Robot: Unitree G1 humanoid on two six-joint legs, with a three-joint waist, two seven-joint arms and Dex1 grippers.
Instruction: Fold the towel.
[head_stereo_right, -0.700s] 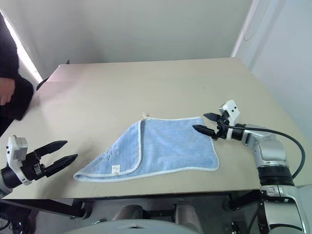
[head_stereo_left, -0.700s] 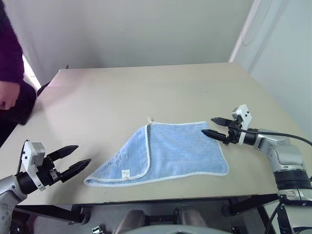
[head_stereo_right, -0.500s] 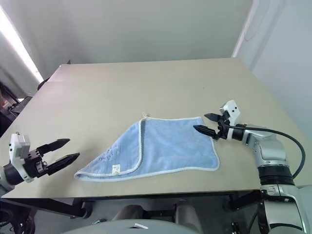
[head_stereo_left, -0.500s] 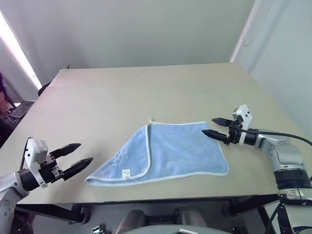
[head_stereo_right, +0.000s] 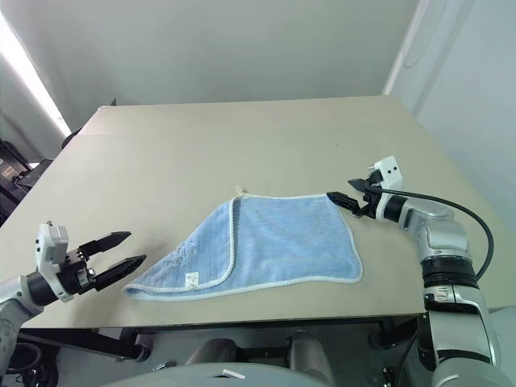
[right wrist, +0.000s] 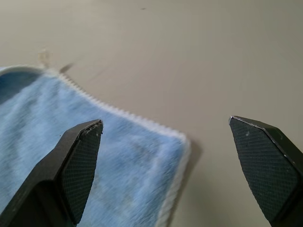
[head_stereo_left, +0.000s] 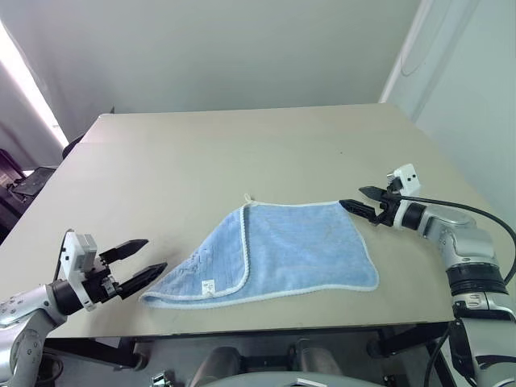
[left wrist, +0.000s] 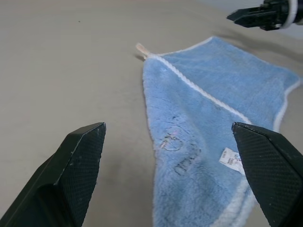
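Your right gripper [head_stereo_left: 359,199] sits at the right of the head view, its two black fingers spread wide and empty, just beside the far right corner of the small light-blue terry towel with white stitched edging [head_stereo_left: 282,254]. In the right wrist view that corner [right wrist: 182,142] lies between the open fingertips, so ease down and close on the edging itself, not the flat pile.

Your left gripper [head_stereo_left: 133,262] is moving at the lower left, also wide and holding nothing, close to the towel's near left tip.

The towel lies near the front edge of the beige tabletop [head_stereo_left: 242,153], its left part already doubled over with the small white tag [head_stereo_left: 209,286] showing. Pinch low, lift only enough to clear the table, and carry the corner across evenly.
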